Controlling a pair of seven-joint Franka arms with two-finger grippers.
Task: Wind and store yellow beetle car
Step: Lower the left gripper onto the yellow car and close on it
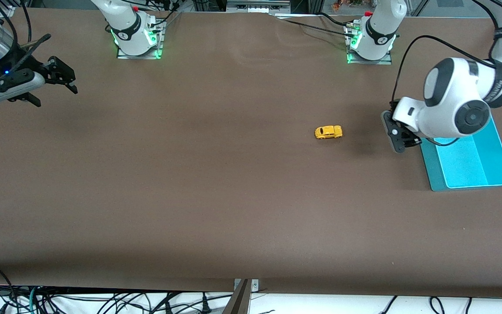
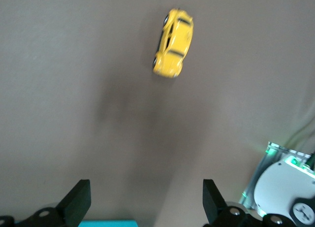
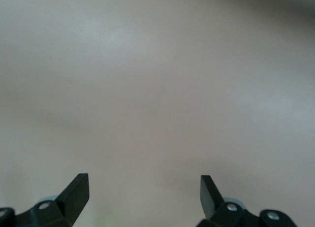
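The yellow beetle car (image 1: 328, 131) stands on its wheels on the brown table, toward the left arm's end. It also shows in the left wrist view (image 2: 173, 43). My left gripper (image 1: 397, 136) is open and empty, well above the table between the car and the teal tray (image 1: 432, 174), a gripper's width from the car. In its own view the left gripper (image 2: 146, 205) has its fingers wide apart with bare table between them. My right gripper (image 1: 61, 80) waits open and empty in the air at the right arm's end, and its own view (image 3: 145, 195) shows only table.
The teal tray with a lighter cyan inside lies at the left arm's end, partly under the left arm's wrist; a corner of it shows in the left wrist view (image 2: 106, 223). The two arm bases (image 1: 137, 39) (image 1: 371, 41) stand along the table's edge farthest from the front camera.
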